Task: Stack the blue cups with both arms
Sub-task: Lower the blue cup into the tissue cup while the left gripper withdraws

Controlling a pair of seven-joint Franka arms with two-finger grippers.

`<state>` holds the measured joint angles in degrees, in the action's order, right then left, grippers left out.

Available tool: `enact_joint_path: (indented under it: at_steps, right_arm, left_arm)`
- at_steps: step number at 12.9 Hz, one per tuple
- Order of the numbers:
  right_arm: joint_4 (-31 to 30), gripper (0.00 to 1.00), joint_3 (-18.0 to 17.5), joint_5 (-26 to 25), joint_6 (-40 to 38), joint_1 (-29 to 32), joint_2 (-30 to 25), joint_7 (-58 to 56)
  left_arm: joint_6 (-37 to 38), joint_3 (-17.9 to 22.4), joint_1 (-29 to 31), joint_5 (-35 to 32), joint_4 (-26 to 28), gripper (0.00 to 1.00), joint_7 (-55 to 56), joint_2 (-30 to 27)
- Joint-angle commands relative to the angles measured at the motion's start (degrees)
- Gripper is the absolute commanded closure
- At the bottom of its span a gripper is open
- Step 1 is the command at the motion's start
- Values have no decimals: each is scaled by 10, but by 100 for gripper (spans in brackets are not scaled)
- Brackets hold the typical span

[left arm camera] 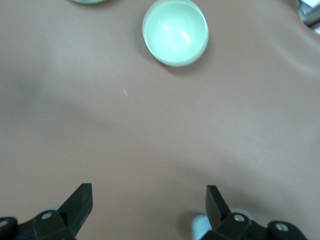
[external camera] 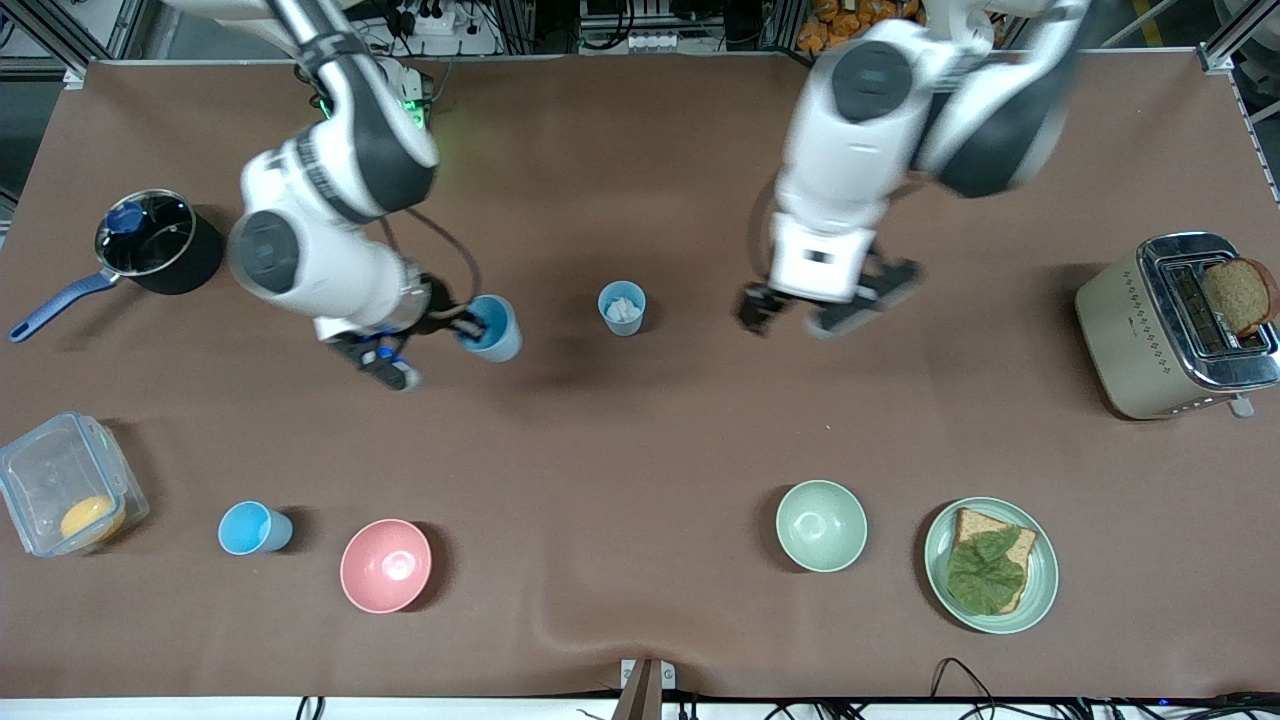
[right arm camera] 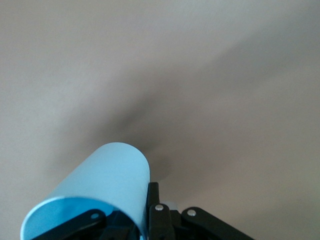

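Firstly, the right gripper (external camera: 470, 325) has its fingers (right arm camera: 152, 212) pinching the wall of a blue cup (external camera: 491, 327), one finger inside the rim and one outside. The cup is lifted and tilted over the bare brown table (external camera: 640, 430), toward the right arm's end from a second blue cup (external camera: 622, 307), which stands upright in the middle with something white inside. A third blue cup (external camera: 252, 527) stands nearer to the front camera, between the clear plastic box (external camera: 65, 485) and the pink bowl (external camera: 386, 565). The left gripper (external camera: 825, 303) hangs over the table with its fingers (left arm camera: 80, 202) spread wide and holding nothing; the pale green bowl (left arm camera: 175, 31) shows in its wrist view.
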<state>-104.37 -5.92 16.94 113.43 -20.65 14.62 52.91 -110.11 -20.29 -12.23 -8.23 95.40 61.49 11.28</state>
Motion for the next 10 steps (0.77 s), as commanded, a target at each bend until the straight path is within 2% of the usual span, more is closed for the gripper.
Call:
enact_joint_path:
  at_steps: [1, 6, 10]
  right_arm:
    - [-4, 100, 7, 8, 43, -54, 20, 74]
    - [-3, 100, 7, 8, 106, -113, 65, 154]
    - [-7, 100, 8, 6, 107, -145, 74, 199]
  left_arm:
    - [30, -7, 66, -3, 20, 0, -124, -33]
    - [56, -6, 156, 21, 15, 0, -312, -88]
    - [151, -5, 183, 31, -54, 0, -393, -91]
